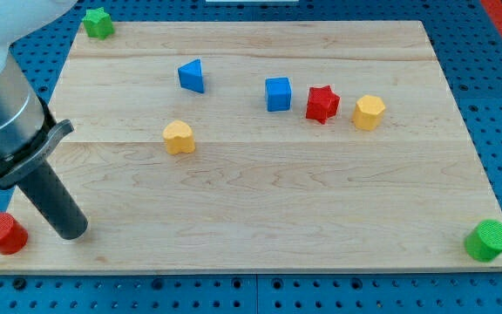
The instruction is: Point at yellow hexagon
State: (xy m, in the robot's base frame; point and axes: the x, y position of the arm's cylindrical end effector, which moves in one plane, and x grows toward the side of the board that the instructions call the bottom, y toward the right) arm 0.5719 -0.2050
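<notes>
The yellow hexagon [369, 112] sits on the wooden board [260, 201] at the view's upper right, just right of a red star [322, 104]. My tip [71, 230] rests on the board near the view's lower left corner, far from the hexagon. The dark rod rises up and to the left from it into the arm's grey body. A yellow heart-shaped block [179, 137] is farther from my tip than the red cylinder, up and to the right of it.
A blue cube [278, 93] stands left of the red star. A blue triangle [193, 76] lies further left. A green star [98, 23] is at the top left corner, a red cylinder [3, 233] at the bottom left edge, a green cylinder [488, 240] at the bottom right corner.
</notes>
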